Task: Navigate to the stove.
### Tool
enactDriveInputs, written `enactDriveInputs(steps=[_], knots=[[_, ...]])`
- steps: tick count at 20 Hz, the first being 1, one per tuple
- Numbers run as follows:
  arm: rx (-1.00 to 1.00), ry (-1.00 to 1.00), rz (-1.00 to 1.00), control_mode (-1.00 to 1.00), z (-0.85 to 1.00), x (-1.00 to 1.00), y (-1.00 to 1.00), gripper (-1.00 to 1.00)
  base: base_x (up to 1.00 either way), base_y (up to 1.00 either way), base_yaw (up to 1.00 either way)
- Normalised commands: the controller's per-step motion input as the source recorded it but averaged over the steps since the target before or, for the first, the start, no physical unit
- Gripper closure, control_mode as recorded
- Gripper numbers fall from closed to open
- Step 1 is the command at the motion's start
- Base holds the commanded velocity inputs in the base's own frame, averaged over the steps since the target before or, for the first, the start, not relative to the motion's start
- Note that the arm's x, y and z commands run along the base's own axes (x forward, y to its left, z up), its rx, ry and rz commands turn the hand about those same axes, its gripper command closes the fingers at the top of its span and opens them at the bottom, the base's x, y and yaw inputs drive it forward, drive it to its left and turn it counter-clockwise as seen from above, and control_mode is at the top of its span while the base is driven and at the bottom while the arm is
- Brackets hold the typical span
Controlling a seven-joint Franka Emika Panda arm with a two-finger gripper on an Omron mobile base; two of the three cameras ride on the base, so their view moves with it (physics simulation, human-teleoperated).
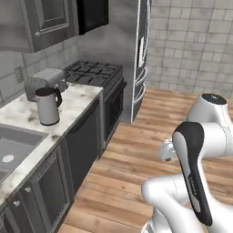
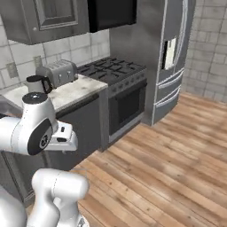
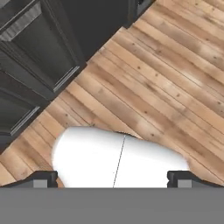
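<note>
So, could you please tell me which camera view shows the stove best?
The right base view: the stove turns its knobs, oven door and handle towards the camera, with most of its grates in sight. The left base view shows the grates, but the front at a steep slant. In the hand view I can't make it out with certainty.

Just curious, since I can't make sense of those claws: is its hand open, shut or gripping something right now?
Gripper: open, fingertips wide apart, holding nothing.
</note>
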Motion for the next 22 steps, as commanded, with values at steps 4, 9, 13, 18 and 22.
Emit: enactDriveInputs(steps=[4, 9, 13, 18, 22], knots=[[0.0, 0.0, 0.0, 1.0, 0.0, 0.0, 0.0, -1.0, 0.6, 0.0, 0.76], [0.0, 0.0, 0.0, 1.0, 0.0, 0.0, 0.0, -1.0, 0.64, 0.0, 0.74], [0.0, 0.0, 0.0, 1.0, 0.0, 0.0, 0.0, -1.0, 0.67, 0.0, 0.71], [0.0, 0.0, 0.0, 1.0, 0.0, 0.0, 0.0, -1.0, 0.67, -0.01, 0.68], [0.0, 0.0, 0.0, 1.0, 0.0, 0.0, 0.0, -1.0, 0.62, -0.06, 0.65]])
